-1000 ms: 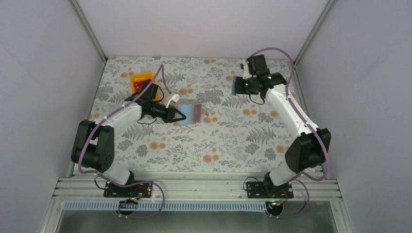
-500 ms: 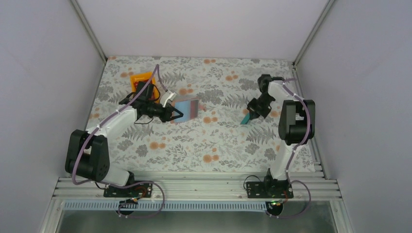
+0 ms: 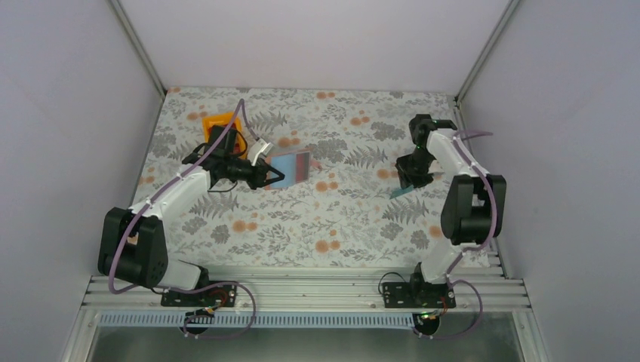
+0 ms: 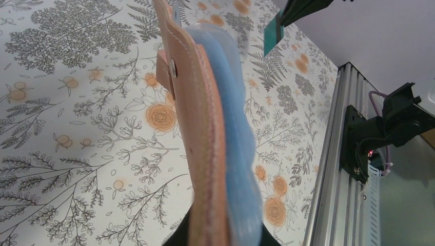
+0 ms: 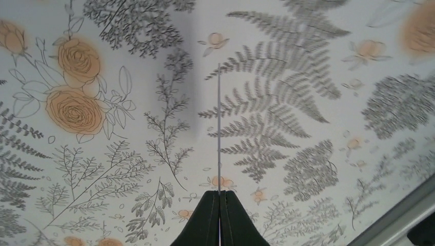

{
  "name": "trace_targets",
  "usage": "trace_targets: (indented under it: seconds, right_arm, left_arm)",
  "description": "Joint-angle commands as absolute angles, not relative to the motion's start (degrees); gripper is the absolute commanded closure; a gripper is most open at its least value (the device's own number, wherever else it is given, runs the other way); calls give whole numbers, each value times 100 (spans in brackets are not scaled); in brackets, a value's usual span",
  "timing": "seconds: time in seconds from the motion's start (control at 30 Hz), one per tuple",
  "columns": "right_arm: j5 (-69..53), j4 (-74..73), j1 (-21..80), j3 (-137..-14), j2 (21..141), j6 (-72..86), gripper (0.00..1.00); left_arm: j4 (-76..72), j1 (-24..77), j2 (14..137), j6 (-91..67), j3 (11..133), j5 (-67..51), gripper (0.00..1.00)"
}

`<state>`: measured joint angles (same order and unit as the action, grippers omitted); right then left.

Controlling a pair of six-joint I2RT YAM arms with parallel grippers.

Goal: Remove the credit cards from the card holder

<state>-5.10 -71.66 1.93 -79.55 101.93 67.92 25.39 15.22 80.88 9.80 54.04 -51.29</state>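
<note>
The card holder (image 3: pixel 292 167), tan outside with light blue lining, is held off the floral table by one edge, with my left gripper (image 3: pixel 269 176) shut on it. In the left wrist view the card holder (image 4: pixel 200 133) stands edge-on between the dark fingers (image 4: pixel 177 236). My right gripper (image 3: pixel 412 175) is shut on a teal credit card (image 3: pixel 401 191), low over the table's right side. Seen from the right wrist, that card (image 5: pixel 219 128) is a thin edge-on line out of the pinched fingertips (image 5: pixel 208 205). The left wrist view shows the teal card (image 4: pixel 273 31) far off.
An orange tray (image 3: pixel 224 119) sits at the back left, partly hidden behind my left arm. The aluminium rail (image 4: pixel 333 154) runs along the near table edge. Grey walls close in the table on three sides.
My right arm has swung from the back right down and nearer, bringing the teal card low over the table. My left gripper has shifted slightly back with the card holder.
</note>
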Motion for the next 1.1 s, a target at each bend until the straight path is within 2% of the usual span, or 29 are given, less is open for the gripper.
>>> trace_targets:
  seconds: [0.0, 0.27, 1.07]
  right_arm:
    - [-135, -7375, 158, -7778, 9675, 7903, 96]
    - [-415, -7367, 117, -8152, 10508, 8045, 96]
    - [-805, -6915, 27, -8649, 11320, 8233, 96]
  left_arm:
    - [2451, 1499, 8082, 963, 5407, -5385, 98]
    - [2480, 1497, 8021, 988, 5400, -5362, 97]
    - [2500, 1485, 7928, 1057, 5388, -5368, 97]
